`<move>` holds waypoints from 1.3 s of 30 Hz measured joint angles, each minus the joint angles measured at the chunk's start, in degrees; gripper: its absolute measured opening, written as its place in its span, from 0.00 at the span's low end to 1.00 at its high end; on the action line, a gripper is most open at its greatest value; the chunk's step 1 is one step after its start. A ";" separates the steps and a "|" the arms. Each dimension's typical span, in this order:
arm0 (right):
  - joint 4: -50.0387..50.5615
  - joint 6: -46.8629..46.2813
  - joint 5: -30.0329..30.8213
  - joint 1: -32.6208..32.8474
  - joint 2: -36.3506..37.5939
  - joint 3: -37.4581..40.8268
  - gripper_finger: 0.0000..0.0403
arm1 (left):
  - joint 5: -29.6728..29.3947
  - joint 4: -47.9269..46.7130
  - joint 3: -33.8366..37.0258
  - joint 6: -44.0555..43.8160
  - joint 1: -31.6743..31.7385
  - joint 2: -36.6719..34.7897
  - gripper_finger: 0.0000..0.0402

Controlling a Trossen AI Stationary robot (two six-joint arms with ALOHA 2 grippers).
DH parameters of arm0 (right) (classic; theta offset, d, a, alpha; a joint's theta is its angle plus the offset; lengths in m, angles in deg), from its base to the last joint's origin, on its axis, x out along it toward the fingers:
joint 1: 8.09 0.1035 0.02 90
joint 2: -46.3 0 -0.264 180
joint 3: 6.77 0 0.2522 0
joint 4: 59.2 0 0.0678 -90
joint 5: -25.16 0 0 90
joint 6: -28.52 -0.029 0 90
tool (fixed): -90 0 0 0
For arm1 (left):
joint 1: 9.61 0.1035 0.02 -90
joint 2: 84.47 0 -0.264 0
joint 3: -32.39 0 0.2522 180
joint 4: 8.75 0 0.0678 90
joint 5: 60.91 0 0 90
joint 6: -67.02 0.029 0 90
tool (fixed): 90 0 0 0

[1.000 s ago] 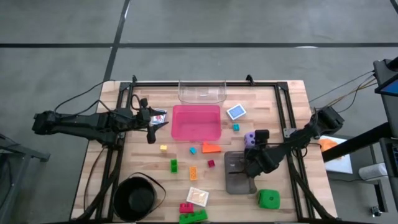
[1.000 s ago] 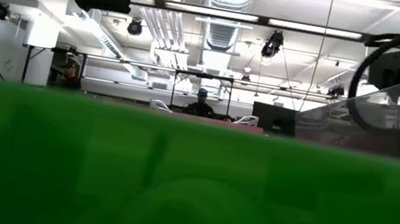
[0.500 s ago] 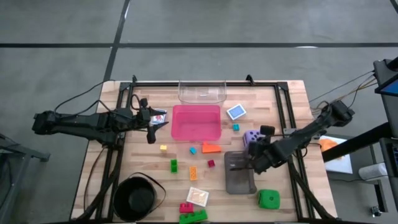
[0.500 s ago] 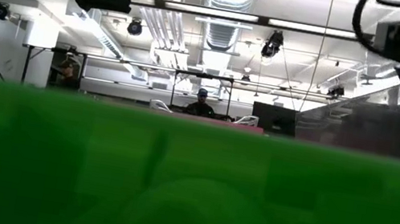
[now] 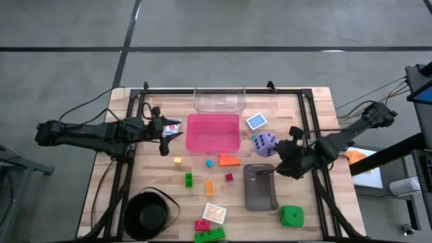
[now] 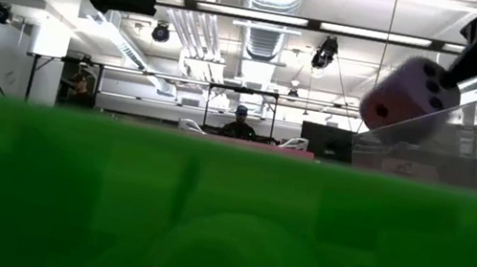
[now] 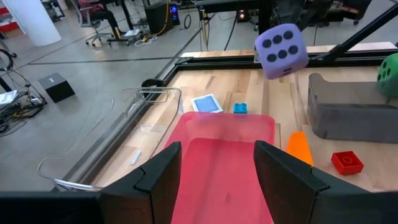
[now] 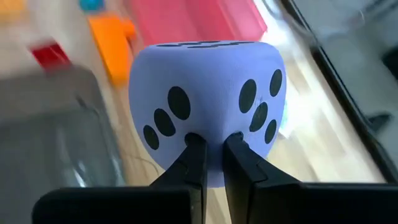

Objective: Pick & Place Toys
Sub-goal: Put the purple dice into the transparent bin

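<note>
We look down on a wooden counter point(image 5: 317, 101) with two dark robot arms. The right gripper point(image 5: 275, 150) has its jaws clamped on the purple die point(image 5: 264, 143), pinching a small fold of it between nearly closed fingers point(image 8: 198, 163). In the left wrist view the die point(image 7: 281, 50) hangs in the air, clear of the counter, above the space between the pink tray point(image 5: 213, 132) and the grey tray point(image 5: 260, 187).

The left gripper point(image 5: 170, 132) waits at the pink tray's left edge, its jaws apart and empty, with the pink tray point(image 7: 221, 155) seen between its fingers point(image 7: 158, 176).

The other toys lie on the counter. A blue card point(image 5: 256, 121) sits near the clear tray point(image 5: 219, 99). An orange piece point(image 5: 229, 160) and small yellow point(image 5: 177, 160), green point(image 5: 189, 179) and red point(image 5: 229, 177) bricks lie in front of the pink tray. The green die point(image 5: 291, 216) sits just beside the grey tray, at the near edge. A black bowl point(image 5: 150, 214) stands at the near left corner.
</note>
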 joint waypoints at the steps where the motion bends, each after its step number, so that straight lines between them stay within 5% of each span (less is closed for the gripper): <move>1: -2.77 1.06 0.51 -0.06 1.01 0.99 0.06 | 0.00 -0.01 0.01 0.00 0.00 0.00 0.51; 9: -25.31 11.81 4.94 -1.75 7.82 10.62 0.06 | 0.00 0.01 -0.01 0.00 0.00 0.00 0.51; 18: -54.89 29.25 2.76 -10.17 12.73 21.71 0.06 | 0.00 0.01 0.01 -0.01 -0.01 0.00 0.51; 25: -76.01 37.81 -10.42 -24.45 11.66 28.41 0.06 | 0.00 0.01 0.00 -0.02 -0.01 -0.02 0.51; 39: -82.85 40.76 -42.08 -59.33 -6.71 19.49 0.06 | 0.01 0.00 0.01 -0.02 -0.01 -0.02 0.51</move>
